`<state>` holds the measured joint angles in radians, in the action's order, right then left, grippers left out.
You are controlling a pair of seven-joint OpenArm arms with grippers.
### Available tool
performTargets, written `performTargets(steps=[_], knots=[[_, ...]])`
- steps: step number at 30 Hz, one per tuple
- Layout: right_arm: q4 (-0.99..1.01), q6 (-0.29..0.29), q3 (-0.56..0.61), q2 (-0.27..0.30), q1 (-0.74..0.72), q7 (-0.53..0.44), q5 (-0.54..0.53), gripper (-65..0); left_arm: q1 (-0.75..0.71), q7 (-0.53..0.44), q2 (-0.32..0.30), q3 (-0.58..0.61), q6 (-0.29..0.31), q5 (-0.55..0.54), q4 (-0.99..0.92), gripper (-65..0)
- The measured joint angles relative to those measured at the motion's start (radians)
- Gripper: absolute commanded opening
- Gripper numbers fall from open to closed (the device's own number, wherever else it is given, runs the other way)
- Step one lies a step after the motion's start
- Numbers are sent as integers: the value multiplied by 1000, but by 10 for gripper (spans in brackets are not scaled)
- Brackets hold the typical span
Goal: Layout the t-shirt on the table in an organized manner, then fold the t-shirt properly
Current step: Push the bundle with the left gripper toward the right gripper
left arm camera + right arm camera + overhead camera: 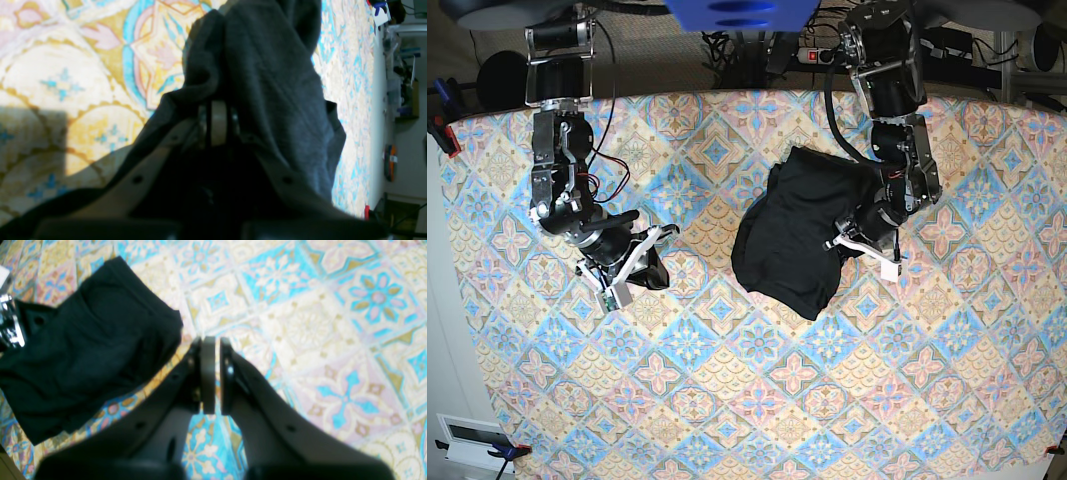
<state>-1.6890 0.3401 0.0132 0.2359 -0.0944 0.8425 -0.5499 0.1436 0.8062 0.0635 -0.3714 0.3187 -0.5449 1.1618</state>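
The black t-shirt (792,235) lies bunched in a rumpled heap right of the middle of the patterned table (727,400). My left gripper (837,243) sits at the heap's right edge. In the left wrist view its fingers (218,123) are shut on the t-shirt (267,83), and the fabric rises up and drapes around them. Well to the left of the heap, my right gripper (662,270) hovers over bare table. Its pads (208,373) are shut with nothing between them. The t-shirt (86,356) lies beyond it at the upper left of that view, apart from the fingers.
Red clamps (447,135) hold the tablecloth at the left edge. Both arm bases and a power strip (819,55) stand along the far edge. A white box (472,435) sits off the near left corner. Cluttered shelves (403,83) lie beyond the table edge.
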Motion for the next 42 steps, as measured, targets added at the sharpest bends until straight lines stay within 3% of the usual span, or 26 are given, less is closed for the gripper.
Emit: performTargets(steps=[2, 6, 11, 22, 29, 34, 42], knots=[[-5, 0, 6, 2, 3, 0, 2, -633, -12, 69, -11, -20, 0, 9, 52, -645], [-31, 1, 8, -1, 25, 1, 0, -633, -76, 81, -31, -69, 0, 11, 154, -644], [-33, -1, 34, 2, 23, 2, 4, -633, -129, 198, -64, -74, -6, 31, 259, -645], [-34, 2, 58, -1, 28, 0, -1, -633, -256, 164, -64, -93, -6, 16, 357, -643], [-36, 1, 56, -1, 110, 11, 2, -633, -274, 130, -32, 14, -19, 34, 368, -645], [-86, 0, 48, 0, 109, 3, 0, -633, -282, 146, 30, 94, -11, 32, 367, -644], [-128, 4, 48, 0, 111, 3, 0, -633, -278, 163, 40, 185, -11, 26, 360, -646]])
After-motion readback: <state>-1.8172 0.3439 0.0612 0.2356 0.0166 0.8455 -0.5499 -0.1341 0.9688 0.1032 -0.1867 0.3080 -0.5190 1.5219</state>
